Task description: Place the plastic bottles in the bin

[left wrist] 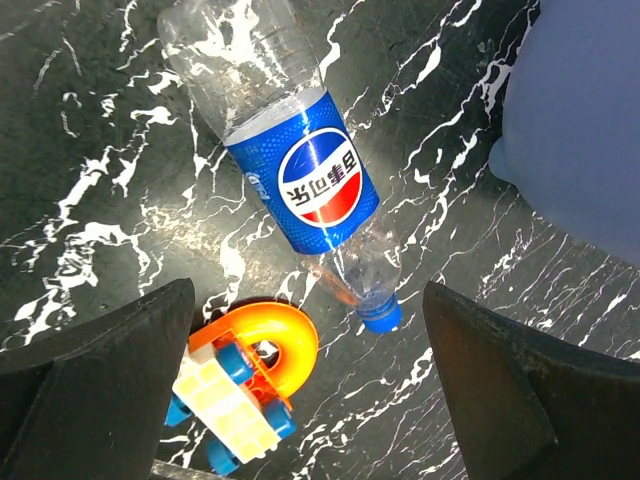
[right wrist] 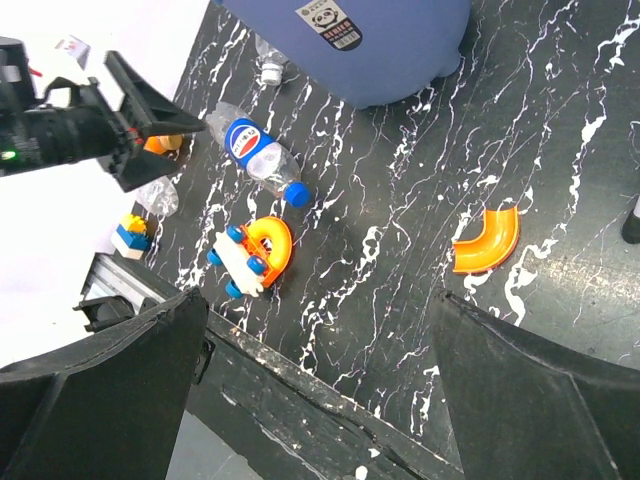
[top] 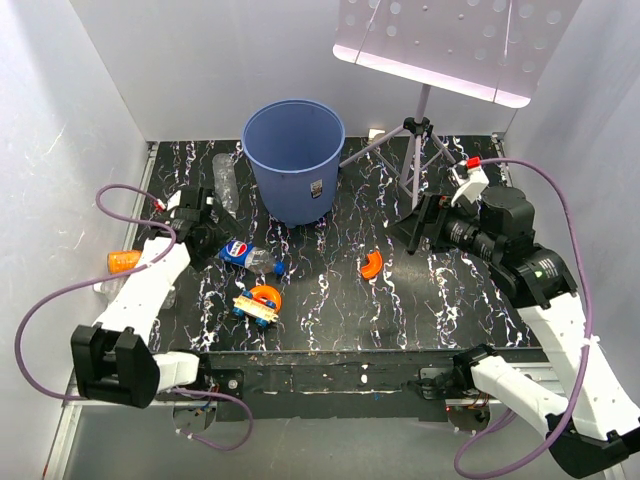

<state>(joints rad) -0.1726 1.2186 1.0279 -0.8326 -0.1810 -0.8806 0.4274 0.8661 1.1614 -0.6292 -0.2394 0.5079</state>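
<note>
Because the Pepsi bottle (left wrist: 300, 170) lies flat near the table's (top: 400, 300) left edge, just before the blue bin (top: 293, 160), the left gripper (left wrist: 308, 290) hangs over it, jaws apart to straddle it; the right gripper (right wrist: 315, 300) is likewise spread.

Bin (top: 293, 160): large round blue bucket, standing upright and open at the far middle of the desk (top: 400, 300), black label facing the near edge.
Labelled bottle (top: 245, 254): clear, blue label and cap, lying on its side near-left of the bin.
Clear bottle (top: 225, 183): lying beside the bin's left.
</note>
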